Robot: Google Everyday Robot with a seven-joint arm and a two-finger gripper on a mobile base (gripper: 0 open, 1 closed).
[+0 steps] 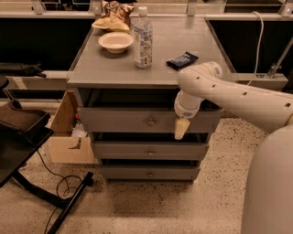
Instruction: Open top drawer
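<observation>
The top drawer (114,119) is the tallest grey front of a three-drawer cabinet, with a small round metal knob (150,122) at its centre. A dark gap shows between its front and the tabletop. My gripper (181,128), cream-tipped and pointing down, hangs in front of the right part of the drawer front, a little to the right of the knob and not on it. My white arm (229,93) reaches in from the right.
Two narrower drawers (149,151) sit below. On the grey tabletop (91,73) stand a water bottle (143,37), a bowl (116,41), a snack bag (114,11) and a dark packet (181,60). A cardboard box (64,132) and a black stand (27,137) are at the left.
</observation>
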